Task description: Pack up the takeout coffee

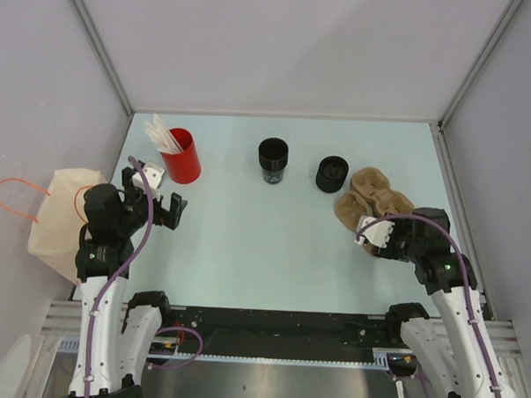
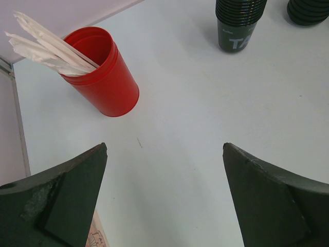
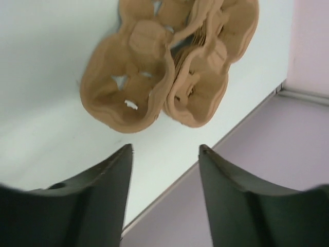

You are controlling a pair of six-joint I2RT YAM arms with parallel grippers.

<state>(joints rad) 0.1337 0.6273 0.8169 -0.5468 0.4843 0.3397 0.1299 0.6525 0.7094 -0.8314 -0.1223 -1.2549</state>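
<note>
Fingers [image 2: 67, 200] of L gripper [image 2: 164, 149] are gaping wide w/ nothing between, pointing across the table [image 2: 195, 128]. Red cup [image 2: 105, 77] is sitting ahead-left of them, takeout coffee [image 2: 239, 28] far ahead-right. R gripper [image 3: 165, 149] is hovering part-open, empty, just short of brown cup carriers [image 3: 154, 72]. Top view is adding a beige bag [image 1: 58, 216] behind L fingers.
</note>
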